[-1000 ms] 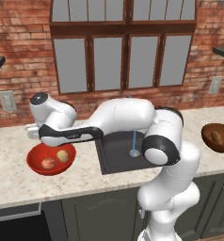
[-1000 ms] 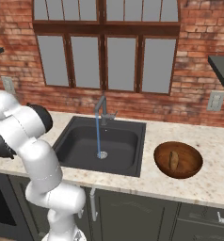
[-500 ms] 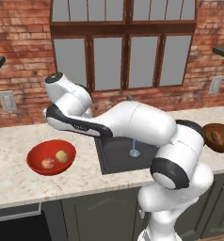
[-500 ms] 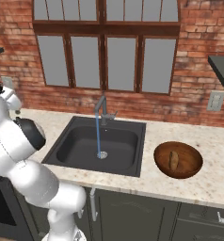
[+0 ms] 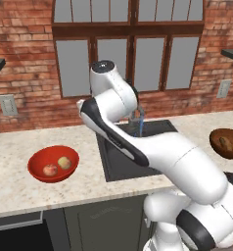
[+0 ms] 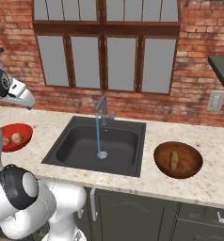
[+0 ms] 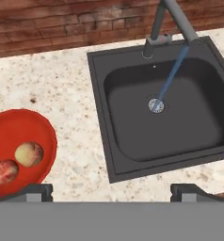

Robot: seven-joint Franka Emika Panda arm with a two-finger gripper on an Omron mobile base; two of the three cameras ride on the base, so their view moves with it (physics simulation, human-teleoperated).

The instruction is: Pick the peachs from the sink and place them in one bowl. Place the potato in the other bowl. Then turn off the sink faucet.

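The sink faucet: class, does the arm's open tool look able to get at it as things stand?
Probably yes. The tool is open and empty, up above the counter, and nothing stands between it and the sink faucet, whose water is running into the bare sink.

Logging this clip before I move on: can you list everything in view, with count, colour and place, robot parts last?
red bowl: one, glossy red, counter left of sink
peachs: two, one reddish-pink, one yellow-orange, in the red bowl
wooden bowl: one, dark brown, counter right of sink
potato: one, tan-brown, in the wooden bowl
sink: one, dark grey, set in the counter, nothing in it but the drain
faucet: one, grey metal, behind the basin, water running
counter: one, speckled beige
windows: grey panes, brick wall
gripper: one, dark fingertips, open, holding nothing, above the counter
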